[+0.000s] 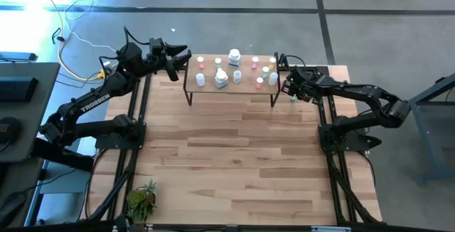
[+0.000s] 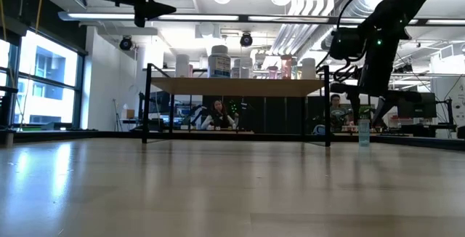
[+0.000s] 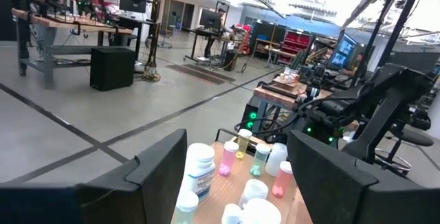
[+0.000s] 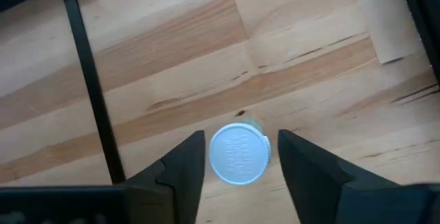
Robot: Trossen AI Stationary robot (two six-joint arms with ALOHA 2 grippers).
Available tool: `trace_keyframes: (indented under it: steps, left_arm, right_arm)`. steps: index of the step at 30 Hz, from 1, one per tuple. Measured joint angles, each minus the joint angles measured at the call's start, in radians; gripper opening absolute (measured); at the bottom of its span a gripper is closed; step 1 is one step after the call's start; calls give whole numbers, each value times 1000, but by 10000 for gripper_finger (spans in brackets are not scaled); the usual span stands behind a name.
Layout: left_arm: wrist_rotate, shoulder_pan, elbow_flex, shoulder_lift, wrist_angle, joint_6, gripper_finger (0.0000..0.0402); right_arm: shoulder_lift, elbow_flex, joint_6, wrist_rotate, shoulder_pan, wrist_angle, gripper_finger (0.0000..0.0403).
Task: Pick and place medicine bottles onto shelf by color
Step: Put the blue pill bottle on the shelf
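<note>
Bottles (image 1: 235,67) already crowd the shelf (image 1: 231,87), standing upright with their colours mixed, pink ones and greenish ones on both sides of the middle, which does not yet look like a sort by colour. One bottle (image 4: 238,154) with a white cap stands on the table (image 1: 234,161) just off the shelf's right end, beside its black leg. The right gripper (image 4: 238,157) points straight down over it, one finger on each side of the cap with a thin gap left on both sides, so the fingers are narrowing but not yet pinching; my guess is a grip from above so the bottle can be lifted clear of the leg and set up on the board. The left gripper (image 3: 237,162) hovers above the shelf's left end, fingers spread wide and empty, looking along the rows as if waiting its turn
</note>
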Motion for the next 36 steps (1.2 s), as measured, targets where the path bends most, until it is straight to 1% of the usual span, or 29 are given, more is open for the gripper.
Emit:
trace_keyframes:
  steps: [5,9,15,18,26,31,36]
  left_arm:
    - [0,0,0,0,0,0,241]
    - [0,0,0,0,0,0,241]
    - [0,0,0,0,0,0,241]
    - [0,0,0,0,0,0,241]
    - [0,0,0,0,0,0,241]
    - [0,1,0,0,0,1,241]
    - [0,0,0,0,0,34,241]
  right_arm:
    - [0,0,0,3,0,2,129]
    - [0,0,0,3,0,2,109]
    - [-1,0,0,-7,0,1,108]
    - [-9,0,0,-28,0,-2,107]
    - [-82,2,0,-35,0,-27,107]
    - [-129,57,-1,-20,0,-100,107]
    - [-140,148,-27,-1,0,-177,106]
